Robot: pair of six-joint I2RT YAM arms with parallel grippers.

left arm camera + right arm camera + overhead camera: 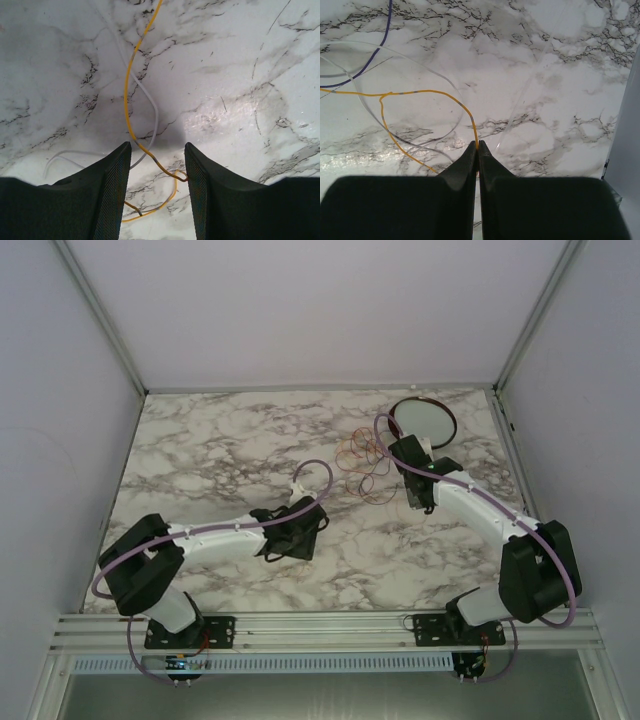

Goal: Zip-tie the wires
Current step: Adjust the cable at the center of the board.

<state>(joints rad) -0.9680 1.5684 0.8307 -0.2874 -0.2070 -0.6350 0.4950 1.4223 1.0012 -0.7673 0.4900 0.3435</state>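
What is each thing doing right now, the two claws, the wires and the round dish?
wires: loose tangled loops, not tied
left gripper: open, a yellow wire running between its jaws
right gripper: shut, pinching a yellow wire at its tips
dish: lying flat, nothing in it

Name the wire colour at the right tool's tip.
A thin yellow wire; best in right wrist view.

Marble table white with grey-black veins; wires yellow, white, purple, perhaps orange-red; round dish at one o'clock white, dark-rimmed.
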